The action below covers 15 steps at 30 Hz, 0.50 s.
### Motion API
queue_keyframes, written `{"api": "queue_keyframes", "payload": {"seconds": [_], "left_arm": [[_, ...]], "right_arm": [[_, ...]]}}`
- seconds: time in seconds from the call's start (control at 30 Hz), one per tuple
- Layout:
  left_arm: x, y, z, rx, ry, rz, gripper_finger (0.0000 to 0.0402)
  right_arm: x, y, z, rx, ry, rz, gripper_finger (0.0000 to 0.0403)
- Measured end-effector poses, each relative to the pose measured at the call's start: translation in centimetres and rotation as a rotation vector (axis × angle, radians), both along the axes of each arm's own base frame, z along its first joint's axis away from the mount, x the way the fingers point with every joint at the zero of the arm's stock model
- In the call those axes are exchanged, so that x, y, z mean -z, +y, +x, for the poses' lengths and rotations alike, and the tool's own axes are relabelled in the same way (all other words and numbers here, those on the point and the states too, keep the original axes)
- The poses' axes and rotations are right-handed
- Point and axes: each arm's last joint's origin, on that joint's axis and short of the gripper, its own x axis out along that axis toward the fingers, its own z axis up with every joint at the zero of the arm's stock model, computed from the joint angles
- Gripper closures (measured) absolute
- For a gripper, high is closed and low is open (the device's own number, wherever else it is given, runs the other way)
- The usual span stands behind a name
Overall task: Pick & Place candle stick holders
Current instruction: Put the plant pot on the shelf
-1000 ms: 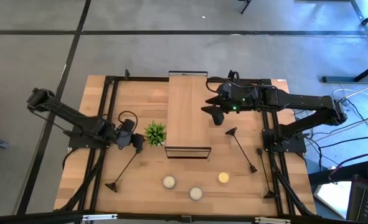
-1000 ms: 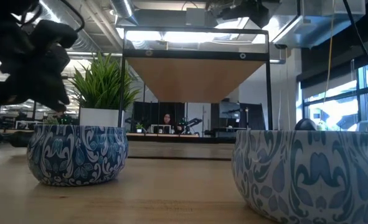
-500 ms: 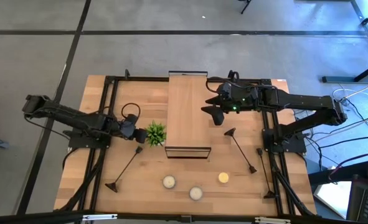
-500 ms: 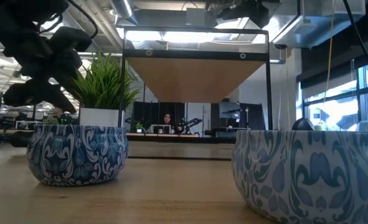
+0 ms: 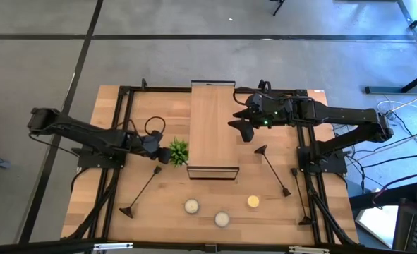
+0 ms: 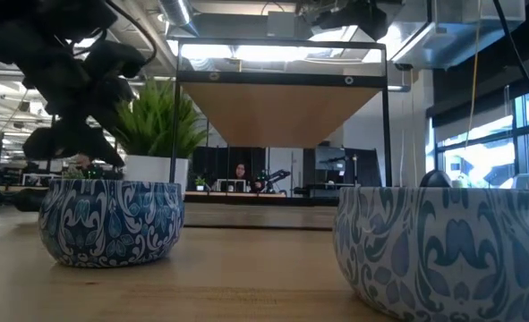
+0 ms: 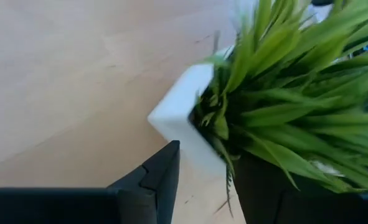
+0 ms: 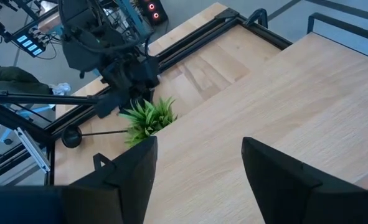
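Observation:
One candle stick holder (image 5: 142,189), a thin black rod with a round base, lies on the table at the near left; it also shows in the right wrist view (image 8: 93,133). Two more (image 5: 274,170) (image 5: 300,196) show to the right of the shelf. My left gripper (image 5: 162,147) is open at the little green plant (image 5: 178,150), its fingers on either side of a corner of the white pot (image 7: 180,118). My right gripper (image 8: 199,168) hangs open over the shelf's right edge, with nothing between its fingers. My left gripper comes at the plant from the table's left, slanting down. One finger (image 7: 166,171) lies against the side wall of the white pot (image 7: 190,146). Leaves hide the other finger's tip. The pot stands upright on the table.
A raised wooden shelf (image 5: 213,120) on a black frame stands mid-table. Three small round candles (image 5: 191,206) (image 5: 222,219) (image 5: 253,202) sit near the front edge. Black rails (image 5: 120,127) run along both sides.
My left gripper has swung from the fallen left holder's top end toward the far-right, up to the plant, and its fingers have spread. The plant has slid a little toward the table's right. The holder lies where it was.

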Motion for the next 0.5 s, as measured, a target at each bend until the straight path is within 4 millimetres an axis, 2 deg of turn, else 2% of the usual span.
{"api": "queue_keyframes", "payload": {"seconds": [0.23, 0.5], "left_arm": [[0.8, -0.2, 1.4, 0.012, -0.017, -0.014, 0.0264], [0.9, -0.2, 1.6, 0.007, -0.025, -0.015, 0.0264]], "right_arm": [[0.0, -0.1, 0.0, 0.015, 0.001, 0.016, 0.0164], [0.2, -0.1, -0.1, 0.024, 0.016, 0.033, 0.0164]]}}
